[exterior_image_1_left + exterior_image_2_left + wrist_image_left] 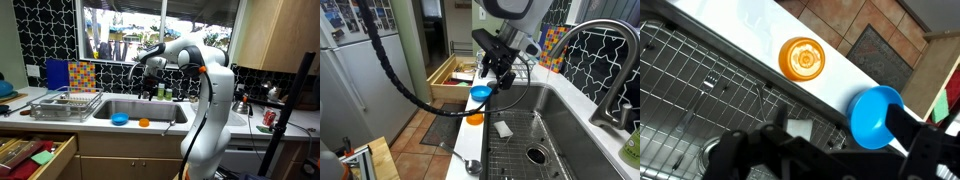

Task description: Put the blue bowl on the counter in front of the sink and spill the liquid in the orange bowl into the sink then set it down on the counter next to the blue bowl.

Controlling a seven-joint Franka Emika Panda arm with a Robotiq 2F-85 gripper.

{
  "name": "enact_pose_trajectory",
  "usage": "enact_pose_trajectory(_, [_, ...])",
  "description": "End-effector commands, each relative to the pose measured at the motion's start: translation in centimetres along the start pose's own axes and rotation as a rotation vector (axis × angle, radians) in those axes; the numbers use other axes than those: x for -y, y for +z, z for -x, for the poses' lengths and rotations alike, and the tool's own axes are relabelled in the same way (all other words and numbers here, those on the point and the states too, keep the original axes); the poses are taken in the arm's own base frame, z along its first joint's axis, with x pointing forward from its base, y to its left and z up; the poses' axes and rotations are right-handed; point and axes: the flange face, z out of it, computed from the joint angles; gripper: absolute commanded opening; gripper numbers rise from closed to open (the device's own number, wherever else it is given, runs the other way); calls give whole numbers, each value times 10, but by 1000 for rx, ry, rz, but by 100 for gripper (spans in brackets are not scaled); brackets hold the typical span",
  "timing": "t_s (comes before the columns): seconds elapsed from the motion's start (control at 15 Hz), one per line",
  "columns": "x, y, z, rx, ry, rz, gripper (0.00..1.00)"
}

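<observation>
The blue bowl (120,119) sits upright on the counter's front strip (165,126), in front of the sink (140,106). The orange bowl (144,122) sits on the same strip, a short gap beside it. Both bowls also show in an exterior view, blue (480,93) and orange (474,117), and in the wrist view, blue (875,115) and orange (801,59). My gripper (150,75) hangs open and empty above the sink's front edge, well over the bowls. In the wrist view one of the gripper's (825,150) fingers overlaps the blue bowl's edge.
A wire dish rack (65,103) stands beside the sink. A wooden drawer (455,72) is pulled open below the counter. A silver curved faucet (605,60) rises at the back. A wire grid and a white object (504,129) lie in the sink. A red can (268,118) stands on the far counter.
</observation>
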Motion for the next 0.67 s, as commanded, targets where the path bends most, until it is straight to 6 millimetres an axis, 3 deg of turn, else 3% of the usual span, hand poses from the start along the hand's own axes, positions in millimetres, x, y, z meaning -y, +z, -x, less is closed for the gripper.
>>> enact_pose_trajectory(0.0, [16,-20,35,-4,-123,21,100])
enact_pose_trajectory(0.13, [21,-28,45,5,-163,34,100])
enact_pose_trajectory(0.2, [18,-30,29,-13,-118,12,100])
enact_pose_trajectory(0.6, [22,-33,39,-11,-147,18,100])
